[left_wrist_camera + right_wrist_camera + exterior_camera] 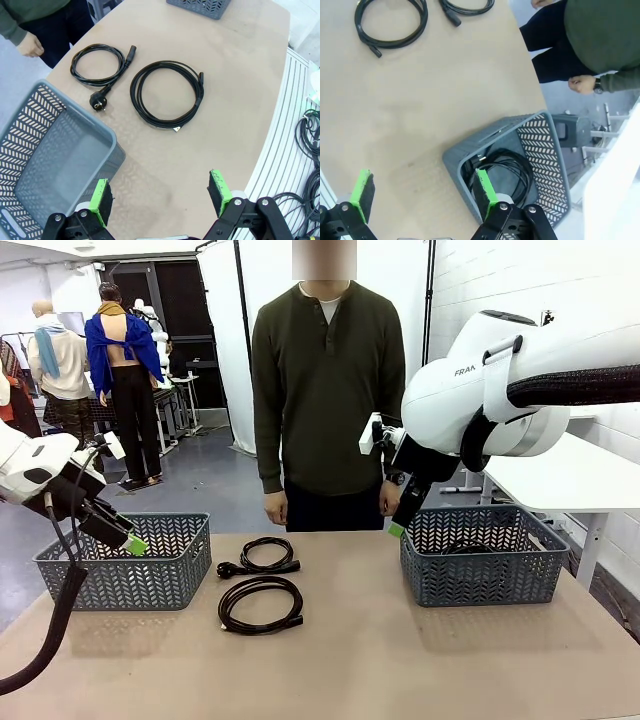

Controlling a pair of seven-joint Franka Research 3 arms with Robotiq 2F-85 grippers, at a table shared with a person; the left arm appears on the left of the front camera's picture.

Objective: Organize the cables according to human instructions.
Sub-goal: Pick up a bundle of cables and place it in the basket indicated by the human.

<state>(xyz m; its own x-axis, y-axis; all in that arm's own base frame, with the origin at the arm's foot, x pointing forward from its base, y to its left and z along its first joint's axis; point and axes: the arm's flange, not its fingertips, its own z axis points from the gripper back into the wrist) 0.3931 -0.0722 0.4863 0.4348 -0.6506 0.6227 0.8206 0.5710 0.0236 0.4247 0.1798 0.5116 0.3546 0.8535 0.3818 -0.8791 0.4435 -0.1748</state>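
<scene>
Hovering wide and empty, both pairs of jaws should pinch each coiled cable (136, 95) across its bundled strands.

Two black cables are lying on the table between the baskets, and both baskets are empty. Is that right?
Not quite. Only the left basket is empty. The right basket has black cable coiled inside, as the right wrist view shows. The smaller coil and the bigger coil do lie on the table between the baskets.
</scene>
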